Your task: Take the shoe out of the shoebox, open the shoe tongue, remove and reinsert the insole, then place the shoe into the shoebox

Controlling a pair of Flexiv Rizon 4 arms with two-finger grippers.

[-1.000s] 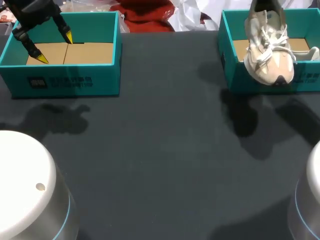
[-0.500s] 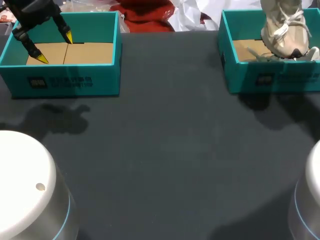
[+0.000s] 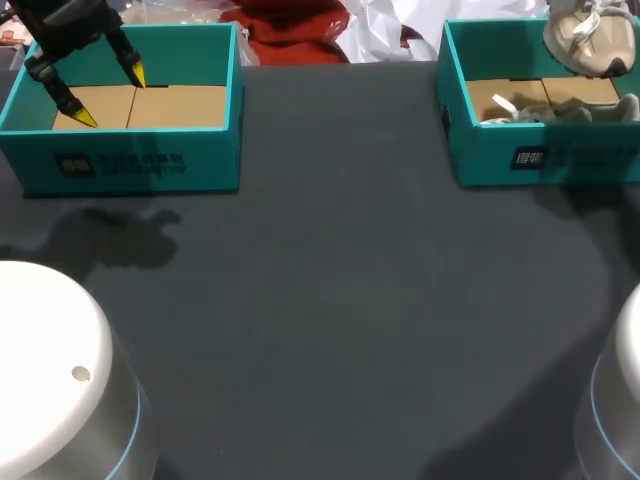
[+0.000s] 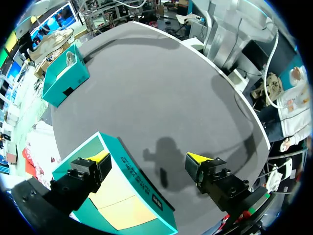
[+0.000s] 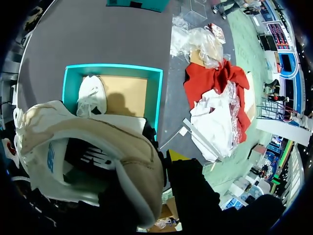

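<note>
so the shoe [image 3: 588, 38] was up in the air over the back end of the shoebox [image 3: 540, 160], with the right gripper [image 5: 168, 159] clamped on its heel collar and only one yellow tip peeking out. A pale crumpled thing [image 3: 530, 112] lay inside that shoebox along its front wall. Left gripper [image 3: 110, 97] was well apart from the shoebox, way across the table [image 3: 330, 300], fingers spread wide

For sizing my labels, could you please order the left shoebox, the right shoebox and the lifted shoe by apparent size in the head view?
1. left shoebox and right shoebox: alike; the right one is cut off at the edge, so unranked.
2. lifted shoe: smallest, though cropped and nearer the camera.
</note>
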